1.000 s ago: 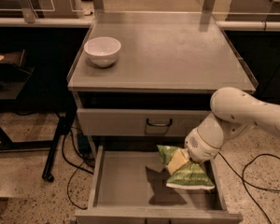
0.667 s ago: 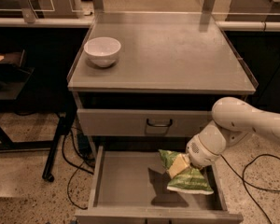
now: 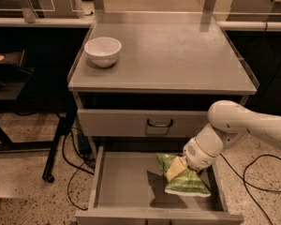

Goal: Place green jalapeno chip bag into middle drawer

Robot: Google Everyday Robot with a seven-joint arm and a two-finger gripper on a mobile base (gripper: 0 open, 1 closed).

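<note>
The gripper (image 3: 175,168), fingers clamped on the green chip bag (image 3: 189,186), has sunk lower into the open middle drawer (image 3: 126,186), so release looks like the 1 step left.

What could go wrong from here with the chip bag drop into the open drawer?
1. The pincer grips the green jalapeno chip bag low in the middle drawer, near its right wall; the bag may snag there on release.
2. The wrist sits just below the upper drawer front; lifting up and in toward the cabinet could hit it.
</note>
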